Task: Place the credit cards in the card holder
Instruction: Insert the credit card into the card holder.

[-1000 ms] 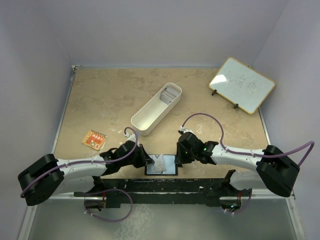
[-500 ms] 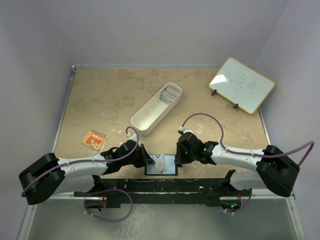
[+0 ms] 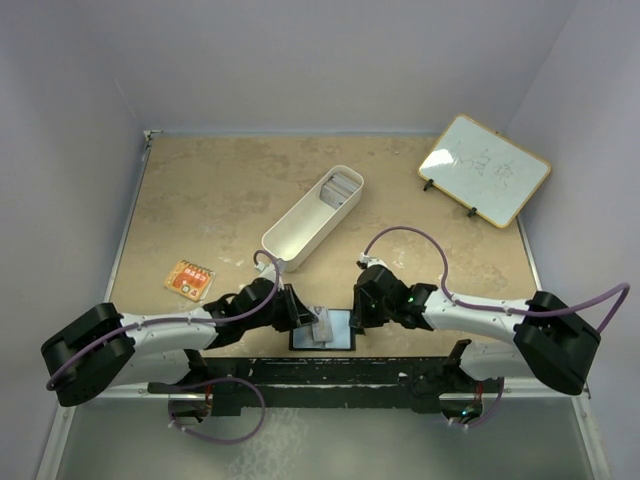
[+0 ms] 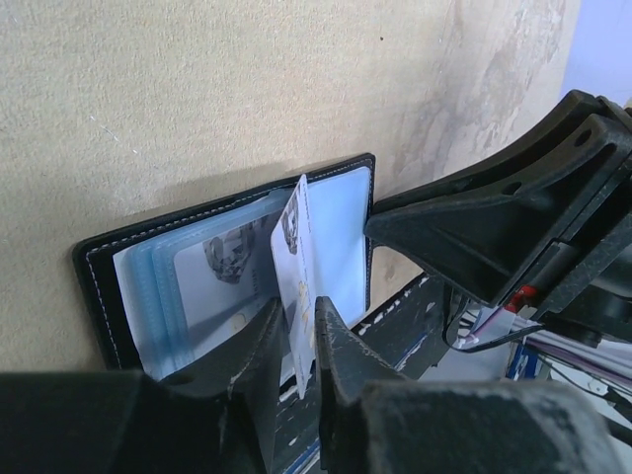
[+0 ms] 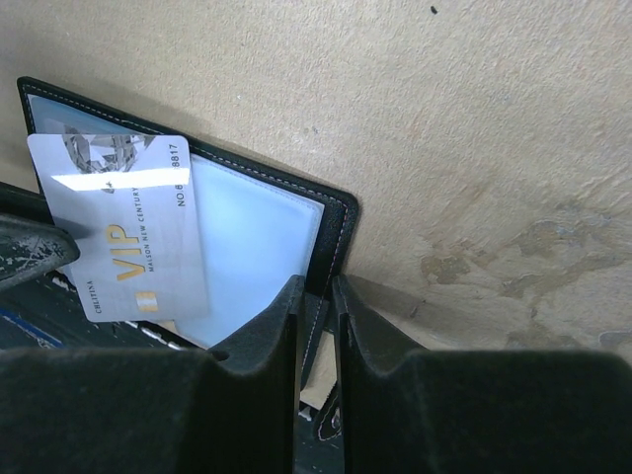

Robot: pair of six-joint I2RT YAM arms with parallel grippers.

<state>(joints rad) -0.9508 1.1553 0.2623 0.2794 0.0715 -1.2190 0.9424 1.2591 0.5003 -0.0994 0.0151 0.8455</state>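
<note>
The black card holder point(image 3: 341, 322) lies open at the table's near edge, its blue-grey inside up point(image 4: 341, 227). A silver VIP credit card point(image 4: 296, 252) point(image 5: 123, 227) stands on edge over its pockets, one corner in the holder. My left gripper point(image 4: 298, 311) point(image 3: 305, 320) straddles this card with its jaws a little apart, wider than the card is thick. My right gripper point(image 5: 316, 286) point(image 3: 355, 315) is shut on the holder's right cover edge point(image 5: 336, 222). Another card point(image 4: 222, 272) sits in a pocket. More credit cards point(image 3: 342, 184) are stacked in the white tray.
The long white tray point(image 3: 300, 230) lies diagonally at mid-table. A small orange packet point(image 3: 188, 279) lies behind my left arm. A whiteboard point(image 3: 485, 168) leans at the back right. The black frame rail point(image 3: 330, 370) runs just below the holder.
My left jaws have parted slightly around the card. The card has tipped and shifted a little to the right over the holder. The right arm has not moved.
</note>
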